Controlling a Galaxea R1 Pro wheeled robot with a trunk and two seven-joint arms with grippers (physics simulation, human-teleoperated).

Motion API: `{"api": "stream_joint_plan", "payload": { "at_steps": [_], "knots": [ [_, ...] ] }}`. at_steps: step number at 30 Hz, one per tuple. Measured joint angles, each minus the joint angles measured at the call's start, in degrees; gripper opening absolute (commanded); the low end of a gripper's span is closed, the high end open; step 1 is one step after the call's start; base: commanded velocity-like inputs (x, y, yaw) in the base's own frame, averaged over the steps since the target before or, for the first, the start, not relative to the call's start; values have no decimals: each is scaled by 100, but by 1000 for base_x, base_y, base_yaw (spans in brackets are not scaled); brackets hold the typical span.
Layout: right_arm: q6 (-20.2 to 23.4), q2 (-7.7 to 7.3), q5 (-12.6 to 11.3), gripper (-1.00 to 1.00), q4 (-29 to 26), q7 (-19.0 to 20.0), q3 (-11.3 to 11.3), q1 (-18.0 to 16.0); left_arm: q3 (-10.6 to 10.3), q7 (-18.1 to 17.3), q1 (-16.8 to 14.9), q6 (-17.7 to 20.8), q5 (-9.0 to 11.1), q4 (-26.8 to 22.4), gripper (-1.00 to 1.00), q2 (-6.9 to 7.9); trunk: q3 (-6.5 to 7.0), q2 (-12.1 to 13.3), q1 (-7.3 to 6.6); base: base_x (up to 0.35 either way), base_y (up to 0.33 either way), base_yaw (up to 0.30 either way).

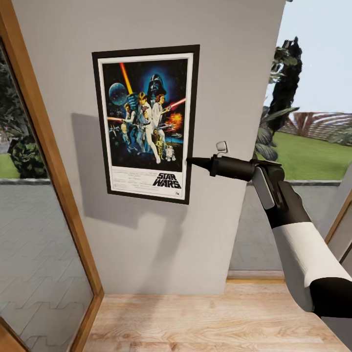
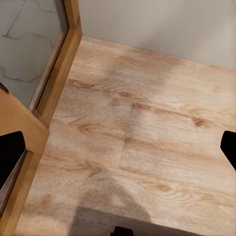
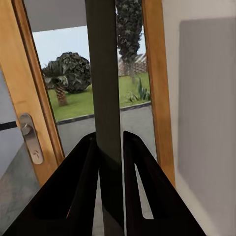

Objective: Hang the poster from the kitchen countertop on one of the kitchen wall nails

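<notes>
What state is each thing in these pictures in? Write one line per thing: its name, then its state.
Poster: upright, held out in front of the grey wall, lower right edge pinched.
Right gripper: shut on the poster's edge, which stands between its fingers.
Left gripper: open, holding nothing, aimed at the wooden floor.
Glass door: shut.

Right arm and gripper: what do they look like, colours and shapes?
In the head view the right arm has a white forearm shell with black sections at either end, a grey panel at the wrist and a small pale bracket on top. The right gripper is matte black with two long, tapered, wedge-shaped fingers.
</notes>
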Motion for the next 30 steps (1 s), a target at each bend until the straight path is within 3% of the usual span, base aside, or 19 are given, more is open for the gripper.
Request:
{"api": "stream_joint_plan", "payload": {
  "at_steps": [30],
  "knots": [
    [-2, -8, 0, -100, -9, 189, -9, 0, 2, 0, 0, -6, 0, 0, 100, 2, 0, 0, 0, 58, 0, 0]
  ]
}}
